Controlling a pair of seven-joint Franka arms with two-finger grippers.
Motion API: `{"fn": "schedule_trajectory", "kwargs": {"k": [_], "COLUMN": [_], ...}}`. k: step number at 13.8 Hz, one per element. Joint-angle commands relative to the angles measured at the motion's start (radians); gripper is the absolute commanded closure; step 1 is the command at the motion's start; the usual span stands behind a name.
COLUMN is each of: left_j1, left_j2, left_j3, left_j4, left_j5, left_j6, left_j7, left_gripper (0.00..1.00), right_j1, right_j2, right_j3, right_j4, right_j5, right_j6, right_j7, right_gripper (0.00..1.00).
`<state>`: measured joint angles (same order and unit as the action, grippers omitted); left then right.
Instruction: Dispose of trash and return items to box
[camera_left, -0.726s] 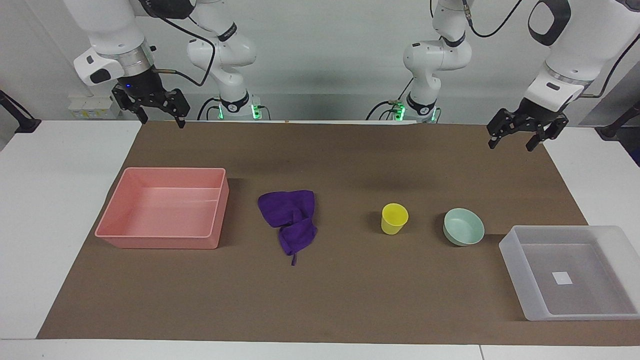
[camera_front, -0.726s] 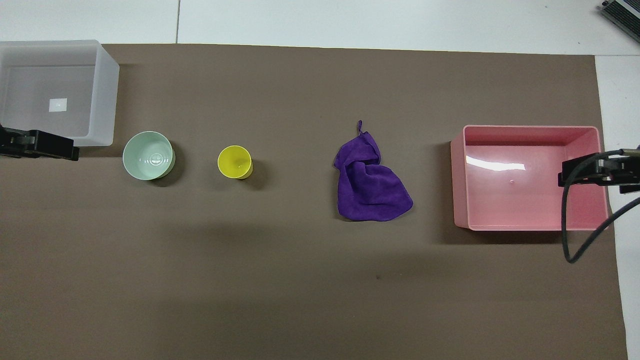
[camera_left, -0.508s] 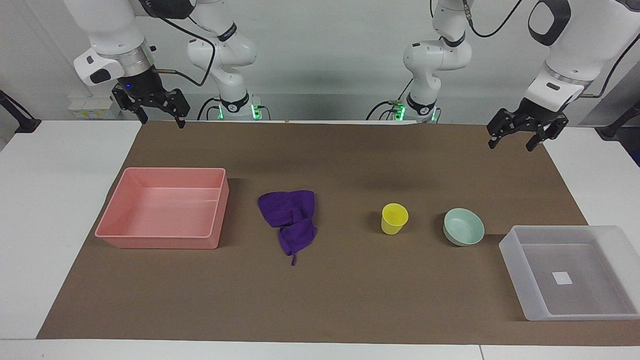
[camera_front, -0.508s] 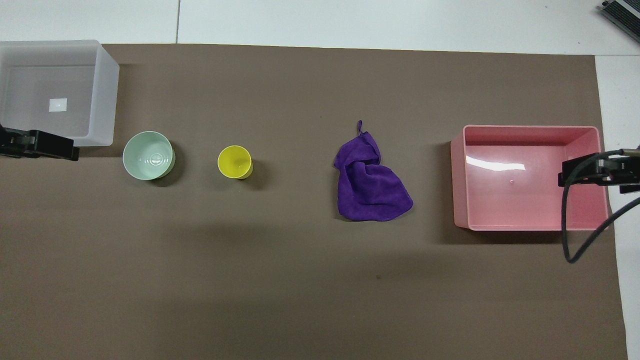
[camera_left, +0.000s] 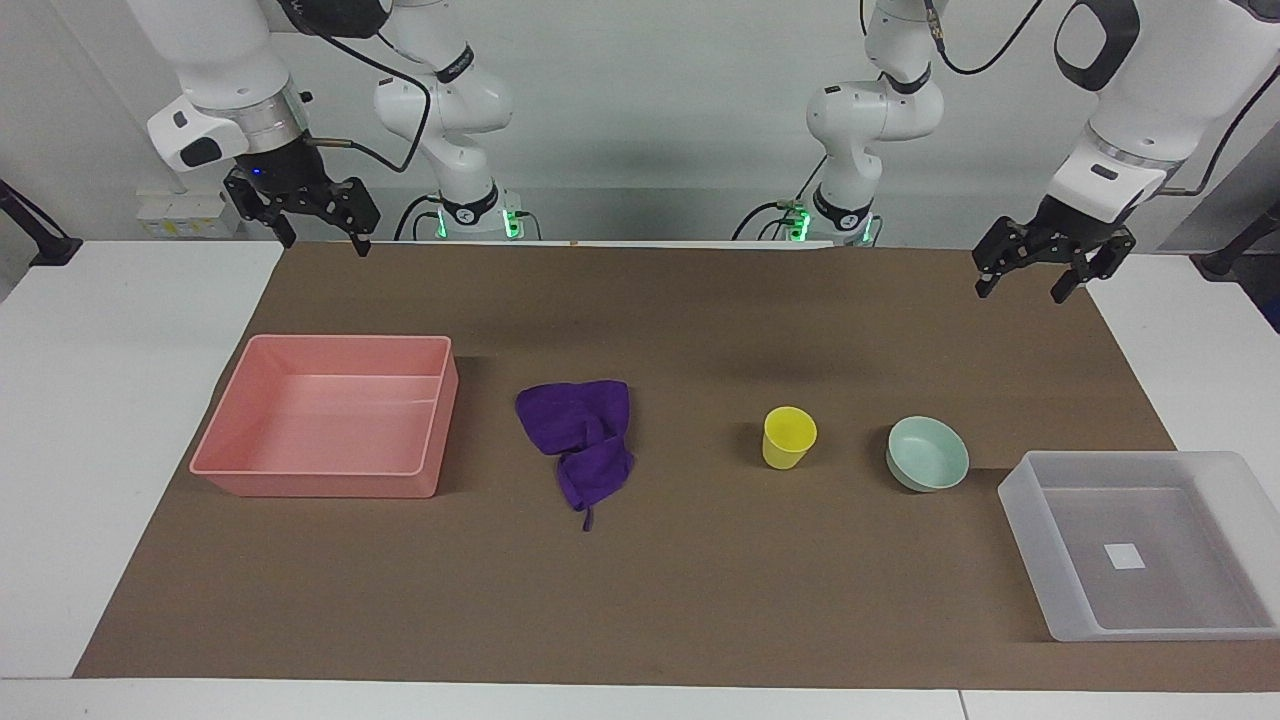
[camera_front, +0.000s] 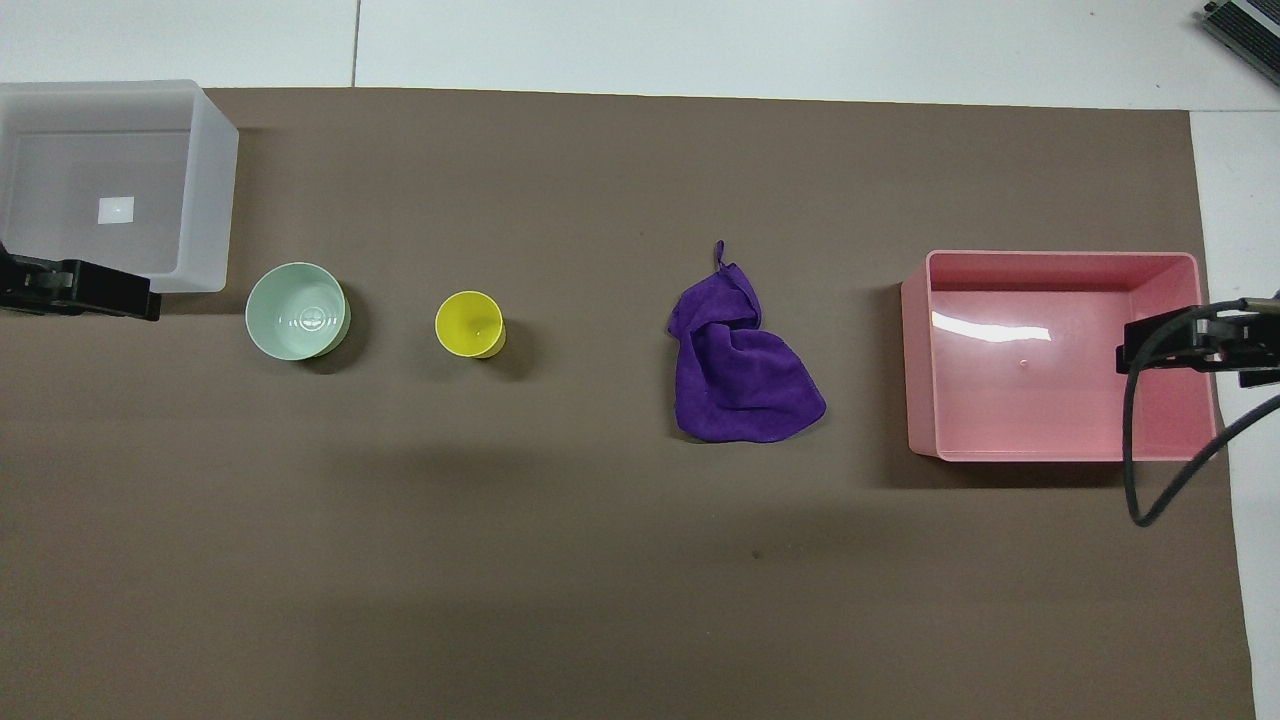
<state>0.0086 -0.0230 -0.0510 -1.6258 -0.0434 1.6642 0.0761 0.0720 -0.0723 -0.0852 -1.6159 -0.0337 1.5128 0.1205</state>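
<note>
The purple rag (camera_left: 582, 435) lies crumpled mid-table on the brown mat, also in the overhead view (camera_front: 740, 370). The yellow cup (camera_left: 789, 437) stands upright beside it toward the left arm's end, and the mint-green bowl (camera_left: 927, 454) is beside the cup. The frosted-white box (camera_left: 1020, 500) with its white sticker sits at the left arm's end, a little farther from the robots than the bowl. My left gripper (camera_left: 1020, 294) hangs open and empty over the mat's edge at that end. My right gripper (camera_left: 327, 246) hangs open and empty over the mat's corner at the right arm's end.
A pink tray (camera_left: 330, 487) stands empty beside the rag toward the right arm's end. In the overhead view the right gripper's tip (camera_front: 1190, 340) and its cable overlap the pink tray (camera_front: 915, 350). The left gripper's tip (camera_front: 80, 290) overlaps the box (camera_front: 210, 200).
The left gripper has barely moved. Nothing else has moved.
</note>
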Motion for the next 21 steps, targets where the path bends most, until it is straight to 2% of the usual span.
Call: {"fn": "schedule_trajectory", "kwargs": {"k": [1,6,9,11,15,16,18,21], "left_j1": [0.001,0.007,0.013,0.034,0.063,0.063,0.068,0.067], "left_j2": [-0.017,0.006,0.072,0.109,0.164,0.188,0.225,0.274], "left_j3": [-0.003,-0.003,-0.003,-0.003,-0.003,-0.004,-0.004,-0.006], "left_j4": [-0.048,-0.195,-0.271,-0.328,-0.390,-0.388,-0.390,-0.391], "left_j5": [0.010,0.010,0.008,0.008,0.007,0.005,-0.006,-0.013], "left_j6": [0.041,0.231,0.382,0.484,0.621,0.646,0.674,0.718], "left_j7": [0.002,-0.065,-0.122,-0.125,-0.225,-0.249,-0.266,-0.324], "left_gripper": [0.00,0.00,0.00,0.00,0.00,0.00,0.00,0.00], "right_j1": [-0.015,-0.015,-0.018,-0.017,-0.014,0.000,0.050,0.155], "right_j2": [-0.023,-0.023,-0.024,-0.044,-0.044,-0.043,-0.044,0.043], "right_j3": [0.008,0.008,0.008,0.007,0.005,0.010,0.019,0.019], "right_j4": [-0.025,-0.025,-0.031,-0.088,-0.094,-0.102,-0.188,-0.214], "right_j5": [0.003,0.003,0.005,0.062,0.055,0.055,0.055,0.058], "right_j6": [0.012,0.010,0.018,0.090,0.115,0.138,0.267,0.412], "right_j7": [-0.025,-0.025,-0.033,-0.065,-0.062,-0.056,-0.041,0.065], "right_gripper": [0.00,0.00,0.00,0.00,0.00,0.00,0.00,0.00]}}
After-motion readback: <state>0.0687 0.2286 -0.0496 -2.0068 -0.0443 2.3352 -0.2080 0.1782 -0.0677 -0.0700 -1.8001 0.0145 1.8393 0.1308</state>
